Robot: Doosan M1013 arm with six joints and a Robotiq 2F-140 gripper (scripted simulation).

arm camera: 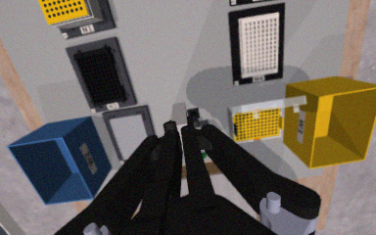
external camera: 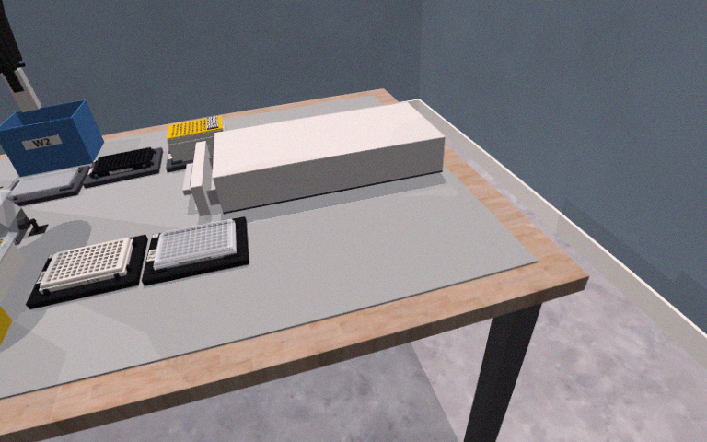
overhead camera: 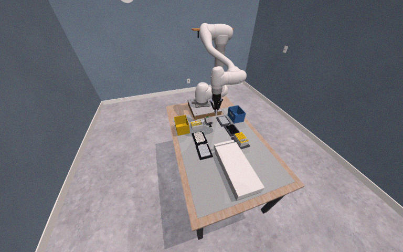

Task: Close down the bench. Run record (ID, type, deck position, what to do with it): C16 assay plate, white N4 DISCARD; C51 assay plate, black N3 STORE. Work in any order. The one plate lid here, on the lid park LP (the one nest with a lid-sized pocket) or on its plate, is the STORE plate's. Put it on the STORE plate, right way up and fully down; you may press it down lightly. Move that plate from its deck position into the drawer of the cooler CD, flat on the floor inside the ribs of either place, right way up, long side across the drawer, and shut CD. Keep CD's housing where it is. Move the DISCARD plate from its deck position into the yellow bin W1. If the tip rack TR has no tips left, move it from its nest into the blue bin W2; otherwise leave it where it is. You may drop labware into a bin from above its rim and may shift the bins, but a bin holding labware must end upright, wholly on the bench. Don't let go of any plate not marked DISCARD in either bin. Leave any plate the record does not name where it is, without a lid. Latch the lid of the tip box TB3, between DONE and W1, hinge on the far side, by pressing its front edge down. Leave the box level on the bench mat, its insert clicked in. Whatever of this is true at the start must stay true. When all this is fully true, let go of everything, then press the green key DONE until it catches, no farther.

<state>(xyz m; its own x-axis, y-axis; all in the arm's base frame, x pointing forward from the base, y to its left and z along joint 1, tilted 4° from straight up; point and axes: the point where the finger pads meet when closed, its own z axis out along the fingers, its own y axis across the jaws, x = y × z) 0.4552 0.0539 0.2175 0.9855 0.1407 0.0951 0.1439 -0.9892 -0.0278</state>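
I hang my black two-finger gripper (arm camera: pixel 181 128) above the near end of the bench with its fingers pressed together and nothing between them, touching nothing; I judge this suits pressing, not picking. In the wrist view, the small green DONE key (arm camera: pixel 203 155) peeks out just beside my fingertips. At three o'clock the yellow-insert tip box (arm camera: pixel 257 123) stands with its lid up, so I think its front edge is my target, and beyond it the open yellow bin (arm camera: pixel 332 122). At nine o'clock sits the grey-framed clear lid (arm camera: pixel 128 132) in its park, then the blue bin (arm camera: pixel 58 162). At eleven o'clock the black assay plate (arm camera: pixel 100 73) waits in its nest; at one o'clock, the white assay plate (arm camera: pixel 258 45).
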